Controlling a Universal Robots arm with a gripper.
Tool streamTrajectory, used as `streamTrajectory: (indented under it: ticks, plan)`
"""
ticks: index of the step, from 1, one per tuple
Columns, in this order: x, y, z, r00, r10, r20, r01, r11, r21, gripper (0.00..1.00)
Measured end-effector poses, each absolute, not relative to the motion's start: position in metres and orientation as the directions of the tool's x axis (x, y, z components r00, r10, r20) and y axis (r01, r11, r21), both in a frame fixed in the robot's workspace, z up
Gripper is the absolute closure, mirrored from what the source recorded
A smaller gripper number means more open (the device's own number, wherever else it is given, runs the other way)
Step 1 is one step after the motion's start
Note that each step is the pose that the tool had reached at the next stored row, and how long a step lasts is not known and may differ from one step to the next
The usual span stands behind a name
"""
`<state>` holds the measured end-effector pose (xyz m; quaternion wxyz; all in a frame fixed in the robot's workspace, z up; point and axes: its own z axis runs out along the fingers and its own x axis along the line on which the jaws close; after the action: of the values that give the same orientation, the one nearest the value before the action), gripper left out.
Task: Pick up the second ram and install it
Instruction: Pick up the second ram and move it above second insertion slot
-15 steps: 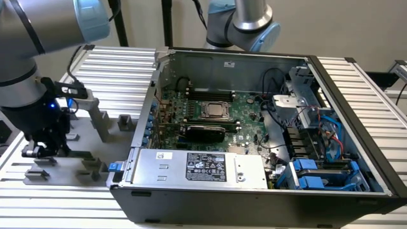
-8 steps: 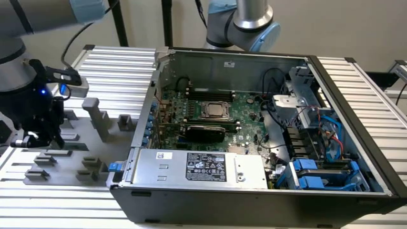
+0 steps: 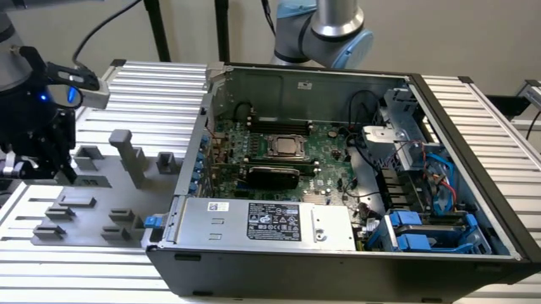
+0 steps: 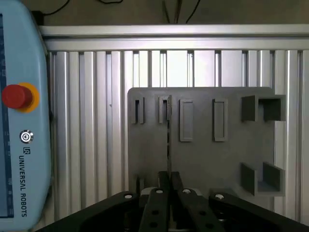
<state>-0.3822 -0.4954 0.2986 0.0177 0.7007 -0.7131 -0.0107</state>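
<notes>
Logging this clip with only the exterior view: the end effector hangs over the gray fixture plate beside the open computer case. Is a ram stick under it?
Observer: Yes. In the wrist view the second ram is held edge-on in the gripper above the gray fixture plate, lined up with the middle of the end effector.
Operator: Any sticks on that plate?
Observer: None that I can see. The rectangular holders on it look empty.
Operator: Anything else near the plate?
Observer: A Universal Robots teach pendant with a red stop button sits off to one side of it.
</notes>
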Motion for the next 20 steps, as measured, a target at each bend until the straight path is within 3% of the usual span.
streamTrajectory:
  ticks: [20]
  plan:
    - [-0.317, -0.495, 0.384, -0.017, -1.0, 0.005, -0.999, 0.018, 0.04, 0.87]
